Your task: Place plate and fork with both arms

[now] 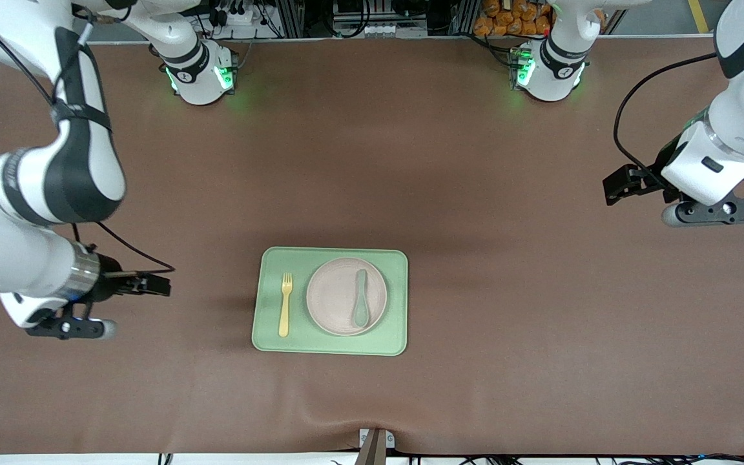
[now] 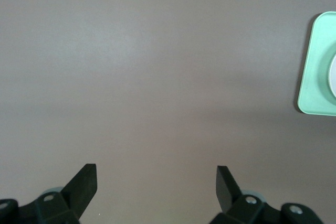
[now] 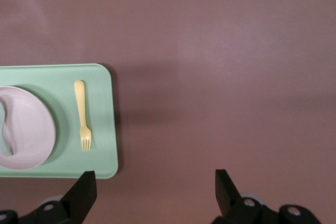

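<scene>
Resting on the light-green tray [image 1: 330, 346], the plate [image 1: 336, 303] and the fork [image 1: 285, 305] both lie well apart from either gripper. The plate sits toward the left arm's end of the tray, with a muted green spoon [image 1: 360, 307] lying on it; the fork lies flat on the tray just beside the plate, toward the right arm's end, tines pointing away from the front camera.

The plate looks rigid and smooth, probably light but slippery, so its shallow rim is the likely place to pinch, and the loose spoon could slide if the plate tilts. The fork looks like thin, light plastic lying flush, so a pinch across the middle of its handle seems best, with the fingertips brought right down to the tray.

The left gripper [image 2: 156, 182] hangs over bare brown table [image 1: 475, 161] toward the left arm's end, fingers spread wide, only the tray's corner showing in its wrist view. The right gripper [image 3: 155, 184] hangs over the table just off the tray's fork edge, fingers likewise spread and holding nothing.
</scene>
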You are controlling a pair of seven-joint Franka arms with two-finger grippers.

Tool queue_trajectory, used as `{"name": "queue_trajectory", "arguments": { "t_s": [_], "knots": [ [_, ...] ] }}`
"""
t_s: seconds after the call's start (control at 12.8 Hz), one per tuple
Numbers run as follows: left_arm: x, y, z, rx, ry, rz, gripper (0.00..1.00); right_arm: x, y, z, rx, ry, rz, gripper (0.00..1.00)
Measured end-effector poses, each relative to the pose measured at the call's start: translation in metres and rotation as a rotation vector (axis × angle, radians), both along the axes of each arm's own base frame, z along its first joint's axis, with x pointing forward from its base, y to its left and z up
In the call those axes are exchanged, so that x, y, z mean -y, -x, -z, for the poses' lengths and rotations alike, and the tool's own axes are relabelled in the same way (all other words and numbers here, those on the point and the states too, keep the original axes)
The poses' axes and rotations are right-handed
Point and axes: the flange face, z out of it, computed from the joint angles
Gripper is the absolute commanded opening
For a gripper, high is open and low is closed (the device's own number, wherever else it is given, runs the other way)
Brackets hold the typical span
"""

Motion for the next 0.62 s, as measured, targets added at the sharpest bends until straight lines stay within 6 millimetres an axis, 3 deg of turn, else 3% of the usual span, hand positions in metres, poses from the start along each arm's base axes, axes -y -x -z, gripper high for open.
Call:
{"name": "queue_trajectory", "arguments": {
  "t_s": [0.31,0.62],
  "knots": [
    [0.000,0.005,-0.002,-0.005,-0.003,0.002,1.00,0.034,0.015,-0.029,-0.005,-0.007,0.024,1.00],
    [0.001,0.011,-0.008,0.007,-0.005,0.004,1.00,0.066,0.050,-0.094,-0.011,-0.015,0.057,1.00]
  ]
}}
